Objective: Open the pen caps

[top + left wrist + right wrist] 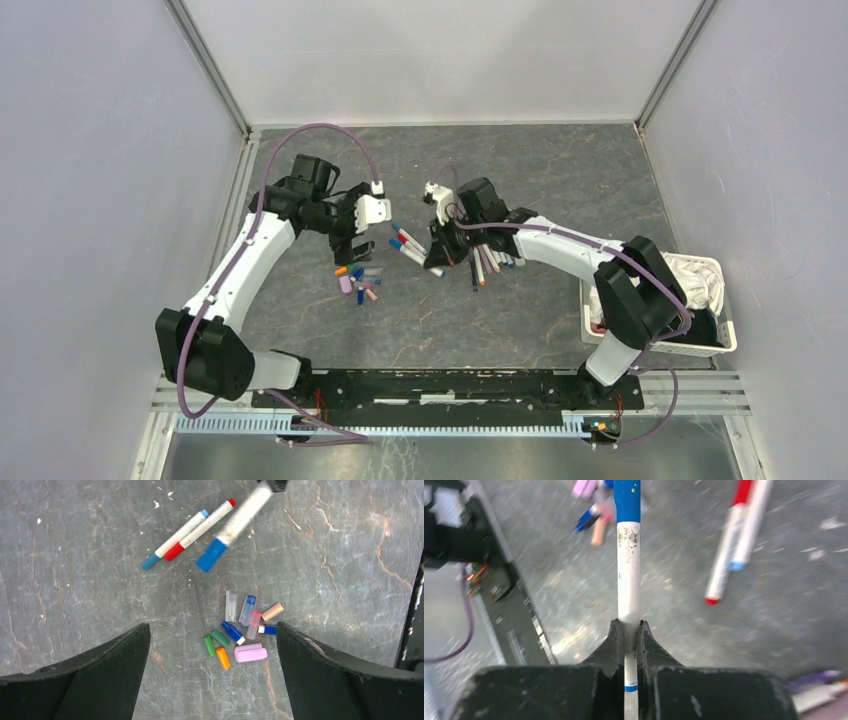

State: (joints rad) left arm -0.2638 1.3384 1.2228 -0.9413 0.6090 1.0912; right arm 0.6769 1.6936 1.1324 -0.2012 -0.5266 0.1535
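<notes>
**Item 1 – R end effector** (629, 630): jaws are pinching narrow, clamping a blue-capped pen (629, 570) by its white barrel. Pen is projecting straight ahead of the fingertips, clear of the table (560, 180). Blue cap (627, 500) is sitting on the pen's far end, away from the grip.

**Item 2 – L end effector** (212, 627): jaws are standing wide, gripping nothing, hovering over the table.

**Item 3 – loose caps** (240, 635): approx. 11, lying in a tight cluster below and betw. the L fingers. Colours incl. green, orange, blue, pink, lilac, tan, clear.

**Item 4 – two pens** (192, 536): lying side by side ahead of the L end effector, beyond the caps. One blue-ended, one red-ended.

**Item 5 – pen bundle** (490, 262): several more pens lying just behind the R end effector, toward its arm.

**Item 6 – basket** (690, 350): white, slotted, standing by the R arm's base, well apart from both end effectors. It is holding a crumpled white cloth (690, 280). Contents under the cloth: cannot tell.
</notes>
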